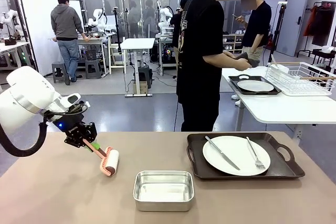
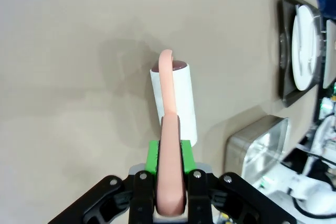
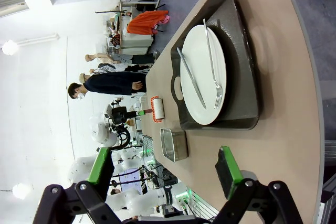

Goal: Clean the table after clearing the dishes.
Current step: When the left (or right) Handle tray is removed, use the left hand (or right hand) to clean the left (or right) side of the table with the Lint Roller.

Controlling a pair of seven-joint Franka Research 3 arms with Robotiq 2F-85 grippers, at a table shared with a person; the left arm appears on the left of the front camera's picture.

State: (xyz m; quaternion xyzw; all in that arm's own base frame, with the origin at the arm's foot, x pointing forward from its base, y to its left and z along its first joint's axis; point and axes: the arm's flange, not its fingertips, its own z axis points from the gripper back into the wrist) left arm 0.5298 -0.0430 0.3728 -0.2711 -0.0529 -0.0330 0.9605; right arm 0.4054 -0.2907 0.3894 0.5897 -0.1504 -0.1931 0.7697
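My left gripper [image 1: 90,146] is shut on the pink handle of a lint roller [image 1: 109,162], whose white roll rests on the tan table [image 1: 63,192] at the left. In the left wrist view the roller [image 2: 176,98] lies on the table ahead of the green pads [image 2: 153,157] that clamp the handle. A white plate [image 1: 236,155] with a knife and a fork sits on a dark brown tray [image 1: 283,169] at the right. My right gripper [image 3: 165,169] is open above the table edge, with the plate [image 3: 203,74] and tray [image 3: 244,61] ahead of it.
A small steel pan [image 1: 164,190] stands near the front middle of the table. A person in black stands at the far side, hands over a second tray with a plate [image 1: 255,85] on a white side table [image 1: 278,108] that also holds a wire rack [image 1: 302,78].
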